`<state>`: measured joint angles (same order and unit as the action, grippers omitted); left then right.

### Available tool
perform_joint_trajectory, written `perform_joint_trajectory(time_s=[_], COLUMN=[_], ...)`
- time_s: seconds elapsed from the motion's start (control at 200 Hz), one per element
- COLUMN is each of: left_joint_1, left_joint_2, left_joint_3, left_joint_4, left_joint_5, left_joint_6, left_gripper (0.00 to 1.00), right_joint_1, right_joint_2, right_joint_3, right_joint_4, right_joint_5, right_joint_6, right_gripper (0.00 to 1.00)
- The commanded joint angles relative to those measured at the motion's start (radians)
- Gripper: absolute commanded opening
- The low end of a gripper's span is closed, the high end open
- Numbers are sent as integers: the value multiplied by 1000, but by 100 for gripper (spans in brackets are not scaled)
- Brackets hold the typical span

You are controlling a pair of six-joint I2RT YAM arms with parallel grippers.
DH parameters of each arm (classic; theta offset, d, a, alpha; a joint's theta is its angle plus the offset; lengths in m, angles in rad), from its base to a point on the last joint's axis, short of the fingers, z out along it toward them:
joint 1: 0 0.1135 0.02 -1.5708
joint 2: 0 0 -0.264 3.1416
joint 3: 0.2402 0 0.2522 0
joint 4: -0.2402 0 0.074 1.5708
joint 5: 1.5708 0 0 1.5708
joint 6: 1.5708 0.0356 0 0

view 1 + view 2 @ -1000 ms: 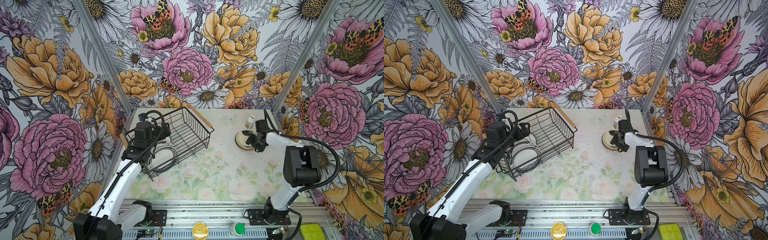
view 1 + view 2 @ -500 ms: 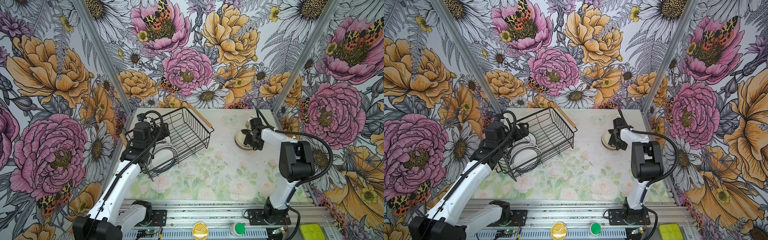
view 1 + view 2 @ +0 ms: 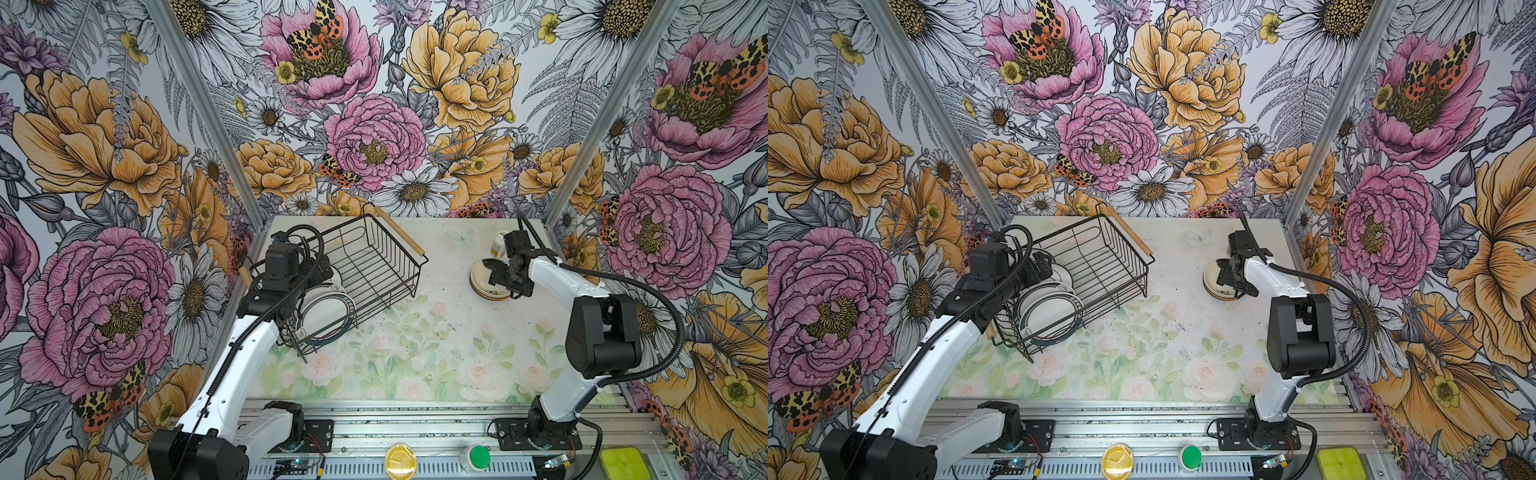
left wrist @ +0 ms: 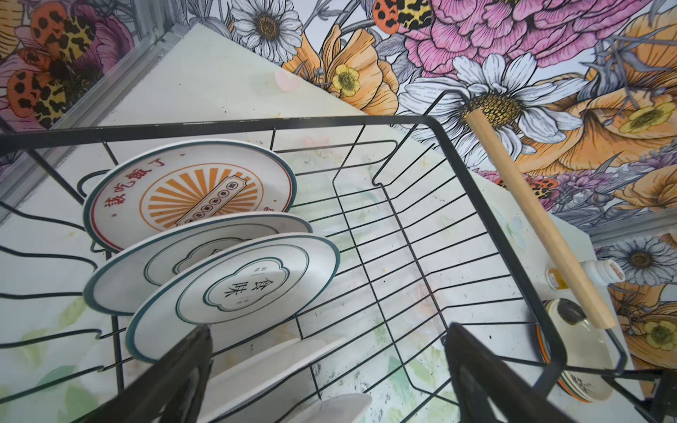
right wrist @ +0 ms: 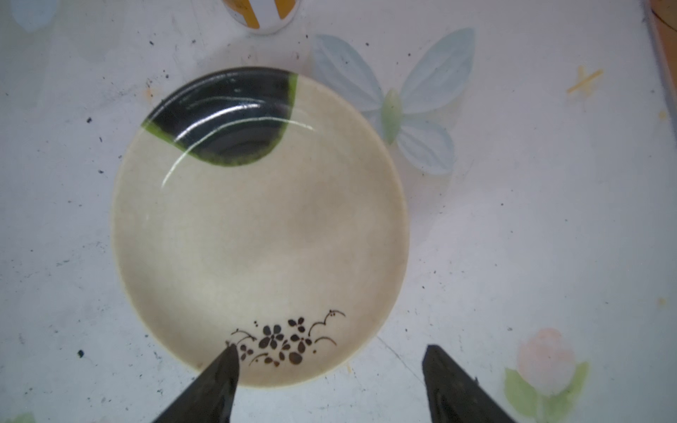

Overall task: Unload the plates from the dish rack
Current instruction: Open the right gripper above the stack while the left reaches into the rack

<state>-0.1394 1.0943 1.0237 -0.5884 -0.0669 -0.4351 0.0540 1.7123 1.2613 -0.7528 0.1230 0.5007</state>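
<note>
- The dish rack (image 3: 386,266) sits at the back left of the desk (image 3: 415,332). One of its wooden handles (image 3: 399,235) runs along the rim facing the middle.
- Some plates (image 3: 328,309) are in the rack, standing on edge and bunched at its near end. The rest of the rack is bare wire.
- In the left wrist view we can pick out a sunburst plate (image 4: 190,190) and, in front of it, a white one with a dark rim and characters (image 4: 238,289). There's another between them, plus a couple of white edges lower down.
- The left gripper (image 4: 328,329) hangs over those plates inside the rack. Its fingers are spread wide and hold nothing.
- Over on the right, well apart from the rack, there's a short stack of plates (image 3: 484,282) flat on the desk. The top one is a cream plate (image 5: 260,227) with a dark patch and little brown flowers.
- The right gripper (image 5: 329,349) hovers at that stack's edge with its fingers apart. One finger is over the flower end of the cream plate and the other is over bare desk. We don't see it pinching anything.
- A small white bottle (image 3: 497,246) sits just behind the stack.
</note>
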Motion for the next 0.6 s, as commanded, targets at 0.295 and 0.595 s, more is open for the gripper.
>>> perform_joint_trajectory(time_s=[0.295,0.595], left_joint_1=[-140,-252], left_joint_2=[56,108], left_joint_3=[181,286], left_joint_4=[-387,-562], left_joint_5=[-99,-167], left_joint_6=[113,253], left_gripper=[99,99], right_joint_1=[3,3], right_joint_2=[-60,-86], right_joint_3=[61,53], right_joint_4=[-10,-8], right_joint_5=[-49,-71], right_joint_6=[-29,-62], right_gripper=[99,99])
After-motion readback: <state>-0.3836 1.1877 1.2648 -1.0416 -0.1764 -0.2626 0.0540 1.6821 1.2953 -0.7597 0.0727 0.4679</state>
